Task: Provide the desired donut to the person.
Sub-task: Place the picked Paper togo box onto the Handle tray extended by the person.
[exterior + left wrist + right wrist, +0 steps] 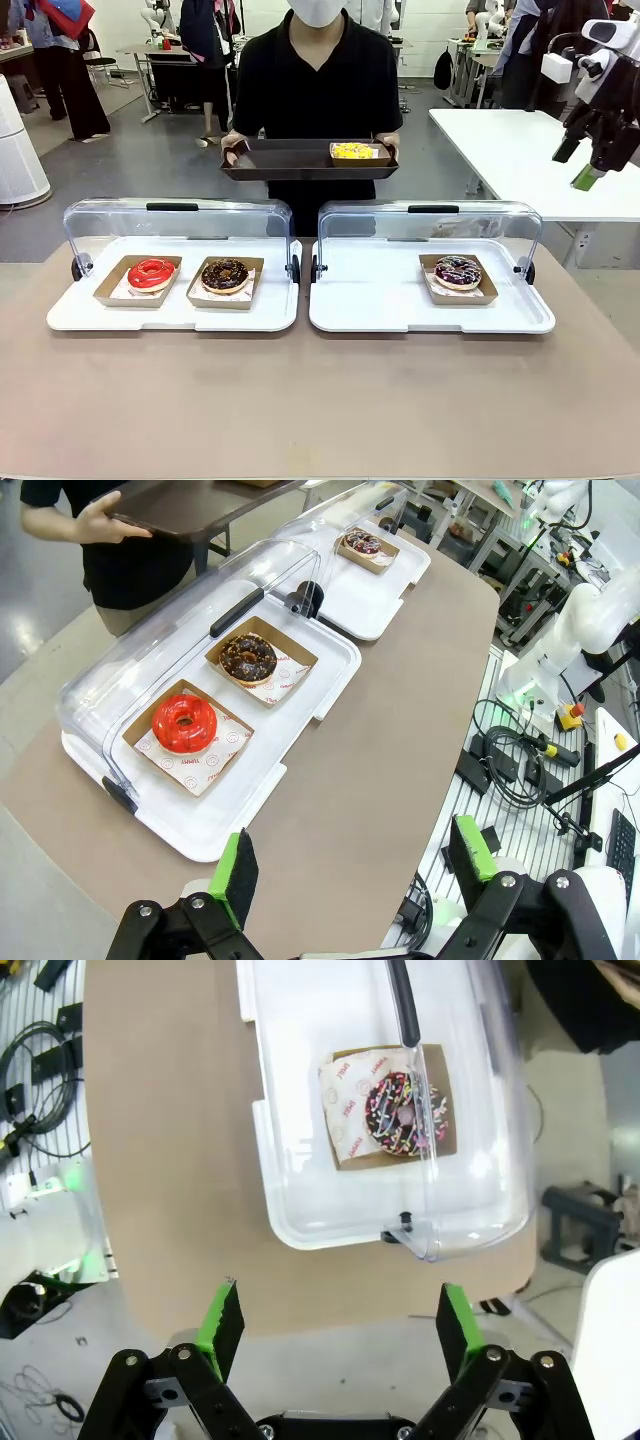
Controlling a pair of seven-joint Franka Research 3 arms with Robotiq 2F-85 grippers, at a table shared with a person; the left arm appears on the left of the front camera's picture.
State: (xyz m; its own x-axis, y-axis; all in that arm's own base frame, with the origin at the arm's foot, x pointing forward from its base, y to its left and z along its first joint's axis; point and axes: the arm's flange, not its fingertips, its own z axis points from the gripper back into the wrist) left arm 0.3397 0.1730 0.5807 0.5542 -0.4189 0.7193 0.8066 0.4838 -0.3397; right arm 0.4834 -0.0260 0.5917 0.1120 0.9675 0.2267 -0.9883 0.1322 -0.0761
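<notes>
Handover looks done or between rounds: the person at the far side holds a brown serving tray with a yellow donut in its paper box on it. The right fingers are spread wide and empty, high off the desk's right end beyond the sprinkled donut. The left fingers are spread and empty too, above the near left edge. Both clear lids stand open. The left display case holds a red donut beside a chocolate donut. If another is wanted, the next move calls for a descent into an open case and a grip on the box wall, not the icing.
</notes>
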